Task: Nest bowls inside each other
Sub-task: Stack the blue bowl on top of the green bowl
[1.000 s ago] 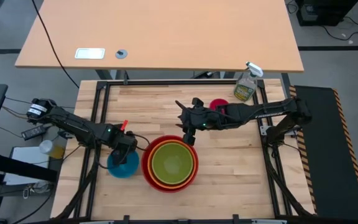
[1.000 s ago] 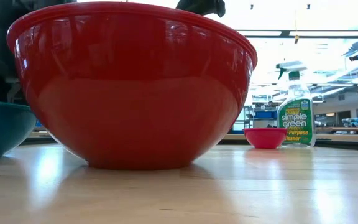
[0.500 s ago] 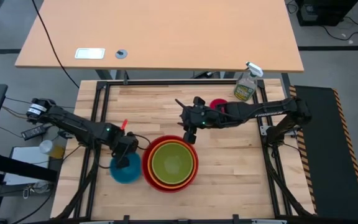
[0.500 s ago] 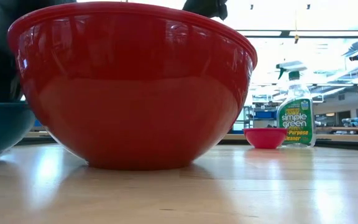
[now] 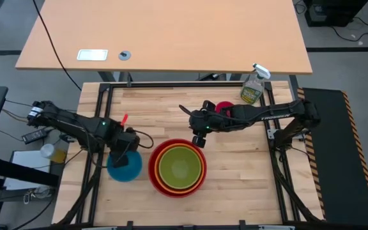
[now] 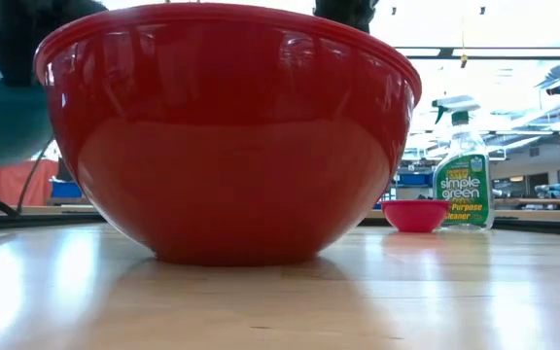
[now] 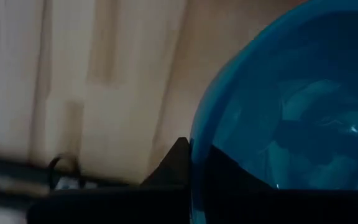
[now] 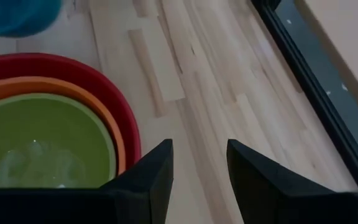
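The blue bowl (image 5: 124,170) hangs clear of the table at the left (image 6: 3,119), with my left gripper (image 5: 126,152) shut on its rim. To its right the red bowl (image 5: 153,172) rests on its base (image 6: 227,255), with the orange bowl (image 8: 73,88) and the lime green bowl (image 5: 179,167) nested inside it. My right gripper (image 5: 198,139) hovers open just past the stack's far rim, nothing between its fingers (image 8: 199,165). The small pink bowl (image 6: 414,215) stands on the table at the far right, partly hidden by the right arm in the high view. My left gripper pinches the blue bowl's rim (image 7: 195,163) at the bowl's far side, one finger (image 7: 174,163) outside the wall and the other inside, showing dark through the plastic. The fingers come from above, pointing down. The bowl hangs below them, mouth up, clear of the table.
A clear spray bottle (image 5: 253,90) stands at the far right corner, beside the pink bowl. Bare wood (image 5: 248,166) lies right of the stack and along the near edge. Black frame rails (image 8: 316,68) border the table.
My left gripper has shut on the blue bowl's rim and gone up, lifting the bowl clear of the table. The red bowl with its nested bowls has slid a little toward the table's right edge.
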{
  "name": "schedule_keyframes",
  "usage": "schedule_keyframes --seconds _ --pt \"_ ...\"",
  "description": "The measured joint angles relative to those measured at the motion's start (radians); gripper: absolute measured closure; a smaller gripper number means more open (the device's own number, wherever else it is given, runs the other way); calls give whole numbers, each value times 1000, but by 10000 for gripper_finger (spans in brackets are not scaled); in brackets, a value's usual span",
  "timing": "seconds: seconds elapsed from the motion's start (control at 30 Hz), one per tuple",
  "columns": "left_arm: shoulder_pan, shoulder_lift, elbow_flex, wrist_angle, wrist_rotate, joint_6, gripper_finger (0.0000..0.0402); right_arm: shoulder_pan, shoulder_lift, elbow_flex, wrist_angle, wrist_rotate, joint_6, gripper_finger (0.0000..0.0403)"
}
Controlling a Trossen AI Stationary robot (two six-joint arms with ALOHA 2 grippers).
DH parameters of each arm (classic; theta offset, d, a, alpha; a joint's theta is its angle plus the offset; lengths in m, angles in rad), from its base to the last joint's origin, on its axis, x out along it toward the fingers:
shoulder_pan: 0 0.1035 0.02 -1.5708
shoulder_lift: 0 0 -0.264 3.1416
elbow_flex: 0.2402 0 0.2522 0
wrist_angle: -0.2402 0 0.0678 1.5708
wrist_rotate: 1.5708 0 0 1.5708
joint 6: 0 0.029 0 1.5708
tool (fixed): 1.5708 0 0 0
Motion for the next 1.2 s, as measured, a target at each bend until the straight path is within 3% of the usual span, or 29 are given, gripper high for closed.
schedule_keyframes --seconds 0.17,0.4,0.57,0.8,1.07,1.2 --pt "7 0 116 53 71 32 389 0 0 -12 10 -1 1 245" --pt "74 21 149 320 74 52 389 -5 0 -14 8 -1 0 245" --pt "140 136 130 411 68 128 389 -19 -17 -14 -38 0 1 245" --pt "177 333 130 712 105 130 385 -41 -62 -14 -87 4 8 245" --pt "166 477 130 767 99 108 375 -43 -80 -14 -95 9 33 245" --pt "146 487 130 773 99 102 332 -43 -80 -14 -99 11 35 245"
